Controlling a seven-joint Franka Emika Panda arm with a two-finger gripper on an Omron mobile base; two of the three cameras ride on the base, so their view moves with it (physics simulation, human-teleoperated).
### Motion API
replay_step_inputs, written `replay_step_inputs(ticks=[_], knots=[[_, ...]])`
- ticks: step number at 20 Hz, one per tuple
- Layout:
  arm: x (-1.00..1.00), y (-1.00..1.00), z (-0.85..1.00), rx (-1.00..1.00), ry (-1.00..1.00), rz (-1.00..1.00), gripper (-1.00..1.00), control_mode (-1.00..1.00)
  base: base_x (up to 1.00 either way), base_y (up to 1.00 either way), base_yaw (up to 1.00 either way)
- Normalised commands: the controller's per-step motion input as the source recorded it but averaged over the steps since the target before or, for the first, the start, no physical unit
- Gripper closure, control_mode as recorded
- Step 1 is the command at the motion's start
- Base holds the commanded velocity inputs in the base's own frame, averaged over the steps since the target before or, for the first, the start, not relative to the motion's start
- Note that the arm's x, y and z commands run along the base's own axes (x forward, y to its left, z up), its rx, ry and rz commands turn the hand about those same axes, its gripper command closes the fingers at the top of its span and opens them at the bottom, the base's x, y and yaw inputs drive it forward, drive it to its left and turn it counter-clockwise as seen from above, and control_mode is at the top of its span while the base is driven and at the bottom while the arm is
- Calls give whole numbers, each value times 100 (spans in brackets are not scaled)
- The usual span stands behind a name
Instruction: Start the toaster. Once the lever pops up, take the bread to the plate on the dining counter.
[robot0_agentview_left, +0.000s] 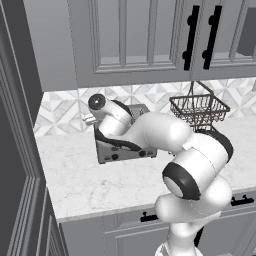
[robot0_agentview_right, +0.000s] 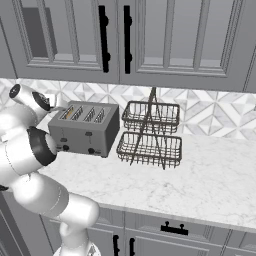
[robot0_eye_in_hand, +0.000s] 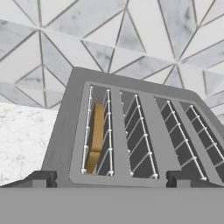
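Toaster (robot0_agentview_right: 86, 129) first: the boxy grey four-slot unit stands on the marble bench (robot0_agentview_right: 200, 185), directly below and in front of the hand (robot0_eye_in_hand: 111, 178), close up to the patterned tile wall (robot0_eye_in_hand: 131, 39) beyond it. In the hand view its top lies just past the two dark fingertips (robot0_eye_in_hand: 41, 178), which stand wide apart, near the width of the toaster's near edge, with nothing between them. The hand holds nothing and hangs above the toaster's front edge without touching it, as far as the views show.

Largest around the hand are the grey upper cupboards (robot0_agentview_right: 150, 40) overhead, with black handles (robot0_agentview_right: 103, 37), and the bench itself, running off to the hand's right above grey drawers (robot0_agentview_right: 175, 230). In the left base view the white arm (robot0_agentview_left: 165, 135) reaches across the bench and hides much of the toaster.

Next in size is a two-tier wire basket stand (robot0_agentview_right: 150, 135), on the bench just beside the toaster on the hand's right, close to it but apart.

On the toaster's front face, below the hand, black levers and knobs (robot0_agentview_right: 91, 150) show in the right base view; whether a lever is up or down I cannot tell.

Smallest is the bread (robot0_eye_in_hand: 94, 138): one golden-tan slice standing on edge, sunk in the slot furthest to the hand's left, between that slot's wire guides. The other three slots hold only their wires.
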Motion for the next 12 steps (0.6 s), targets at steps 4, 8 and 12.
replay_step_inputs(ticks=[4, 8, 12], knots=[[5, 1, -4, 0, 0, 0, -100, -100, 0, 0, 0], [0, 0, 0, 0, 0, 0, -100, -100, 0, 0, 0], [0, 0, 0, 0, 0, 0, -100, -100, 0, 0, 0]])
